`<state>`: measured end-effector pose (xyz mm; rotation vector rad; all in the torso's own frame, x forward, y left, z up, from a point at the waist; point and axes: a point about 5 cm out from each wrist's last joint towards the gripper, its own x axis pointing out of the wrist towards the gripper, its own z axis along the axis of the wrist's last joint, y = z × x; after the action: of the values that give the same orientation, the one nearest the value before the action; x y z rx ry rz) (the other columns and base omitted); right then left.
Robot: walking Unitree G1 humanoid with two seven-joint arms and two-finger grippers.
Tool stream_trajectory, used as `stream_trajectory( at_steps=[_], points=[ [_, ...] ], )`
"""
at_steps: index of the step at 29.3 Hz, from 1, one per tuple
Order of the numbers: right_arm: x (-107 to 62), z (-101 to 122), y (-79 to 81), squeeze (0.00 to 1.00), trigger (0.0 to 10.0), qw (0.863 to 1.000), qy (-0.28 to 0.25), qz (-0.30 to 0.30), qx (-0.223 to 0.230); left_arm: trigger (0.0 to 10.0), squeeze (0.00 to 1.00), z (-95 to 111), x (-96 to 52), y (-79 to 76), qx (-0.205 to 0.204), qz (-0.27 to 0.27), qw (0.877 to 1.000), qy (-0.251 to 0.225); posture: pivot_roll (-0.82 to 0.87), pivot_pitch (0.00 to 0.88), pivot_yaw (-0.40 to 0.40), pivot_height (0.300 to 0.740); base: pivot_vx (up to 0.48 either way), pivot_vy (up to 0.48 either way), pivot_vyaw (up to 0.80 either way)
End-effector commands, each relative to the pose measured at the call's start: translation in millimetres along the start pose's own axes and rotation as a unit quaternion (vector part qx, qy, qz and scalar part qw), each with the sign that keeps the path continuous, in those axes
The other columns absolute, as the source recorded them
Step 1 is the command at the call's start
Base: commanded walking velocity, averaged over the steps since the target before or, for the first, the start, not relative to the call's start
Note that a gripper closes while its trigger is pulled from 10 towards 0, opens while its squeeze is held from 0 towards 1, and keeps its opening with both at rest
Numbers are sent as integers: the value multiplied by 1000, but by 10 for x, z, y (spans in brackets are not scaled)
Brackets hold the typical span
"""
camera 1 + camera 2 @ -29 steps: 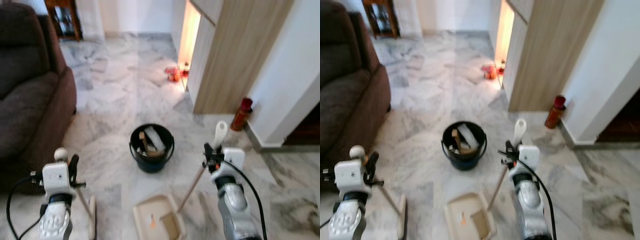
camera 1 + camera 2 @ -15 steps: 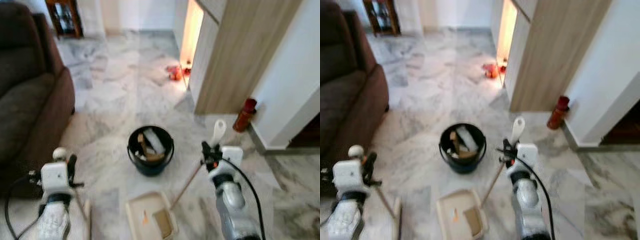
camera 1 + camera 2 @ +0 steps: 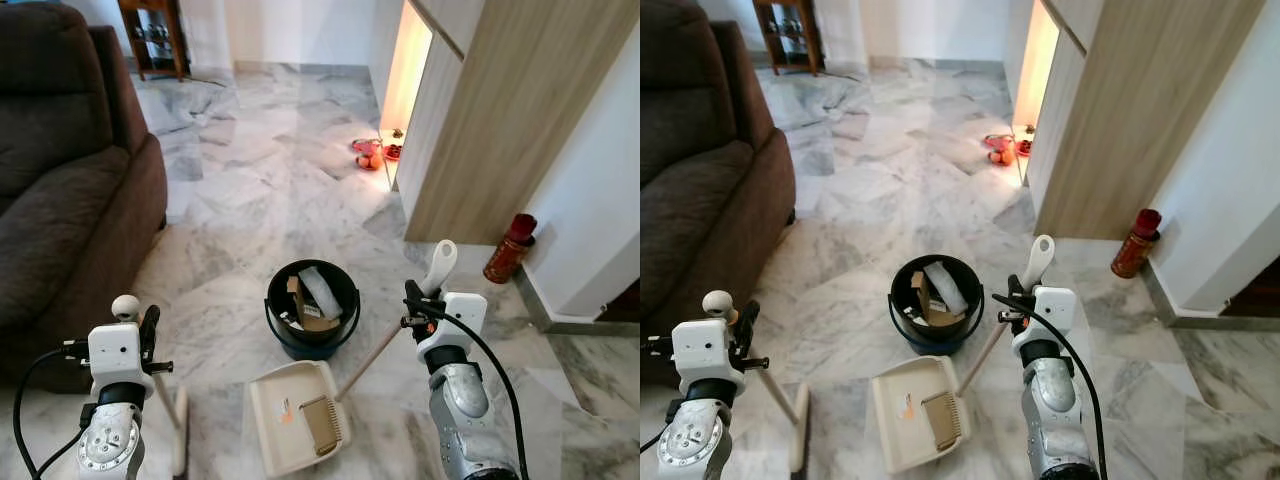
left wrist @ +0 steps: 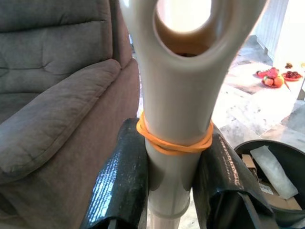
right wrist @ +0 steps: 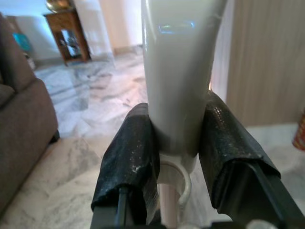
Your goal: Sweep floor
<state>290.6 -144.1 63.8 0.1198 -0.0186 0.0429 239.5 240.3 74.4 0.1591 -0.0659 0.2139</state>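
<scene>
The floor [image 3: 250,180], pale marble, runs from the robot's feet out to a brown sofa [image 3: 60,170] well to the left of the black bucket [image 3: 313,308], with a wooden partition [image 3: 490,120] beyond the bucket to the right and a red canister [image 3: 508,248] at the wall beside it. The bucket holds cardboard and wrappers and sits just beyond the cream dustpan [image 3: 290,415], whose tray carries a brown scrap and a small orange bit. The right pincer [image 3: 412,305] is clenched on the dustpan's long handle [image 5: 178,71]; the left pincer [image 3: 148,335] is clenched on the broom handle [image 4: 176,143], the broom head [image 3: 180,430] resting left of the pan. My reading: sweepings are gathered, and next the pan wants lifting and tipping into the bucket, its rim close enough to catch the tray. Red fruit [image 3: 368,152] lies far beyond the bucket.
</scene>
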Motion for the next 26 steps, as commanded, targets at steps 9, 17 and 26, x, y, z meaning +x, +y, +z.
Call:
stream_trajectory(
  at_steps=[9,17,26],
  points=[
    [-64,261,108,0,10000,999,-43,9,15,10000,0,72,12,-13,4,-9,1000,-21,61,0,-16,740,0,0,0],
    [-105,531,206,0,10000,997,-71,24,21,10000,0,77,28,-24,4,-12,1000,-22,55,0,-15,740,0,0,0],
    [-234,714,209,0,10000,997,-74,15,14,10000,0,83,32,-16,5,-9,1000,-23,59,0,-16,740,0,0,0]
  ],
)
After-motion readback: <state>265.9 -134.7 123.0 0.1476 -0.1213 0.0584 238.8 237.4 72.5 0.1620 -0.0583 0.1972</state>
